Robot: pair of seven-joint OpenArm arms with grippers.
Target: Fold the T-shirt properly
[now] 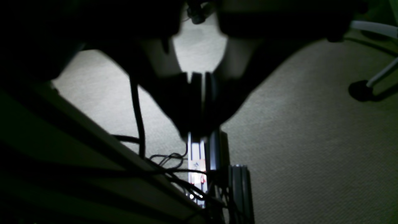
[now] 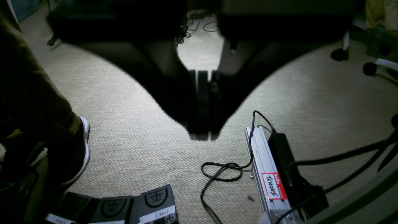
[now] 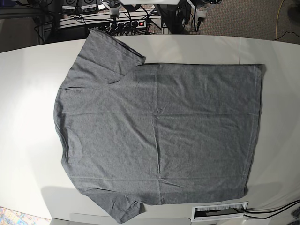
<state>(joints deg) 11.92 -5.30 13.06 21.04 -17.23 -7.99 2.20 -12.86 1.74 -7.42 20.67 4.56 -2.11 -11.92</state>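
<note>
The heather-grey T-shirt (image 3: 159, 136) lies spread flat on the white table (image 3: 28, 93) in the base view. Its neck end is at the left and its hem at the right. One sleeve points to the far edge and one to the near edge. Neither gripper shows in the base view. In the left wrist view my left gripper (image 1: 198, 133) is shut and empty, hanging over the carpet beside the table. In the right wrist view my right gripper (image 2: 202, 136) is shut and empty over the carpet. The shirt is not in either wrist view.
A power strip and cables (image 3: 129, 23) lie behind the table's far edge. A white vent plate (image 3: 220, 212) sits at the near edge. On the floor are an aluminium rail (image 2: 267, 174), loose cables (image 2: 224, 171), foot pedals (image 2: 149, 205), a person's shoe (image 2: 82, 149) and a chair base (image 1: 373, 81).
</note>
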